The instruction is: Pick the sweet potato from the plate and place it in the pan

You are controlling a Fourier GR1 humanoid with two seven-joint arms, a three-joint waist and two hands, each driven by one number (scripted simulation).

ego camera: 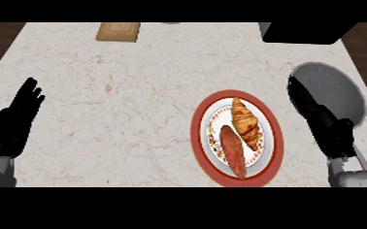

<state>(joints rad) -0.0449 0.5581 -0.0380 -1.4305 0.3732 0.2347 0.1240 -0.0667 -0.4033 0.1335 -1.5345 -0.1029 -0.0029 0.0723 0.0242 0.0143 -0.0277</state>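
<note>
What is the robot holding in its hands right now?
Nothing. The left hand and the right hand are both open, with nothing in their fingers. The sweet potato lies on the plate, beside the croissant.

The counter (pixel 129 77) is smooth pale stone with faint brown veining, and the board (pixel 119 31) at its far edge looks like light matt wood. The plate (pixel 197 140) reads as glazed ceramic, red-rimmed; on it the croissant (pixel 246 121) is golden and slightly shiny, the sweet potato (pixel 233 150) dull reddish-brown. The pan (pixel 341 89) at the right is matt grey metal; the left hand (pixel 18 121) and the right hand (pixel 323 121) are matt black.
</note>
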